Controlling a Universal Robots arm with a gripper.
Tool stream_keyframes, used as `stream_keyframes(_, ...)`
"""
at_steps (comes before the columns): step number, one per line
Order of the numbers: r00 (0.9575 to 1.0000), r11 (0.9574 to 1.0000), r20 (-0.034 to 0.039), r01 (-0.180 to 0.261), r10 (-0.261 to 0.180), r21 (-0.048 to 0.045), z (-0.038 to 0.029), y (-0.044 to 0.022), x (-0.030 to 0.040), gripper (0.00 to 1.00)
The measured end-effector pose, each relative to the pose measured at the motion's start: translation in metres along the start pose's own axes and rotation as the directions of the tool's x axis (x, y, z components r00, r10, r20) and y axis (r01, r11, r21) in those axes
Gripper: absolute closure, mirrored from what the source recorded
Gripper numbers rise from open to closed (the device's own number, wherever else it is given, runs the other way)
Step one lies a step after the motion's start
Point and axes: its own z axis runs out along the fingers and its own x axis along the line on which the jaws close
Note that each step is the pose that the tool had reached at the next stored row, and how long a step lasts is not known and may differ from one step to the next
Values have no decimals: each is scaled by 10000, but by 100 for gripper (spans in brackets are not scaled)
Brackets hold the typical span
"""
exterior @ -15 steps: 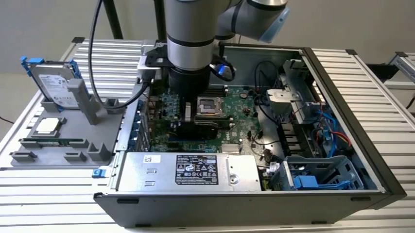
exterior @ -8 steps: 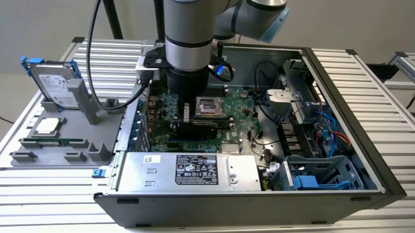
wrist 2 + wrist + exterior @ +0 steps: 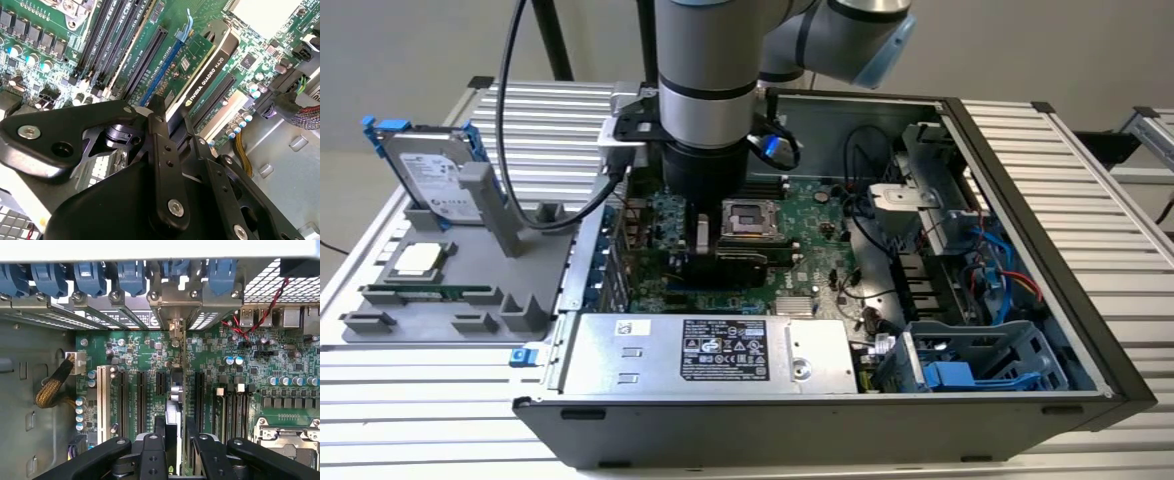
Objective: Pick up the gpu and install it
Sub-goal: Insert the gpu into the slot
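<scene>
The gpu (image 3: 202,65) stands on edge over the motherboard (image 3: 821,255), green board on one face and black cooler on the other. It lies along the blue expansion slot. In the first wrist view the gpu (image 3: 173,405) appears edge-on, and its silver bracket (image 3: 175,310) reaches the case's rear slot openings. My gripper (image 3: 177,450) is shut on the card's near end, one black finger on each face. In the second wrist view the gripper (image 3: 175,131) covers that end of the card. In the exterior view the gripper (image 3: 718,262) is low inside the open case. Whether the card is fully seated is unclear.
A silver power supply (image 3: 707,350) fills the case's front, with a blue drive cage (image 3: 974,360) to the exterior view's right. The CPU socket (image 3: 754,218) and cables (image 3: 874,190) lie close by. Outside, a grey fixture (image 3: 447,300) holds a hard drive (image 3: 434,175) and a memory stick (image 3: 427,293).
</scene>
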Motion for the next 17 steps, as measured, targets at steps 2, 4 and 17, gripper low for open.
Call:
stream_keyframes(2,10000,10000,-5,0,0,-5,11,2,0,100)
stream_keyframes(4,10000,10000,0,1,-1,0,37,2,-2,100)
stream_keyframes(17,10000,10000,2,1,-1,0,91,2,-6,100)
